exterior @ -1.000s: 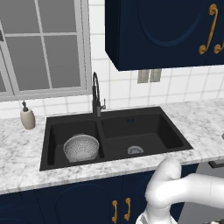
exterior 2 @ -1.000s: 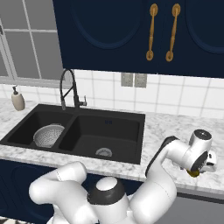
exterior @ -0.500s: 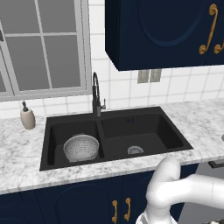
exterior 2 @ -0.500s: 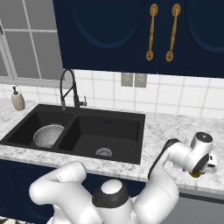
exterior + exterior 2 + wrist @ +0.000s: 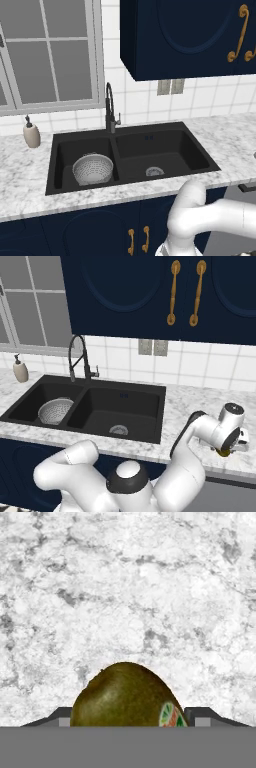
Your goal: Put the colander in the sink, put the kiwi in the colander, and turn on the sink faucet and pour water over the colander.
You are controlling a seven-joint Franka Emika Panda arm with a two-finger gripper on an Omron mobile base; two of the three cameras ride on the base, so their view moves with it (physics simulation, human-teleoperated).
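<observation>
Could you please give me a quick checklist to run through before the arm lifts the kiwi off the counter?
1. Colander sits in the sink's left basin: ok.
2. Kiwi lies between the gripper's fingertips: ok.
3. Jaws firmly closed on the kiwi: cannot tell.
4. Kiwi rests on the counter, nothing beside it: ok.
5. Colander holds nothing: ok.
6. Faucet gives no water: ok.

Both base views look forward and down from behind the arm — one from its left, one from its right — sharing the sink [image 5: 131, 155] and the marble table [image 5: 190, 401]. The hand view looks close onto that table.
</observation>
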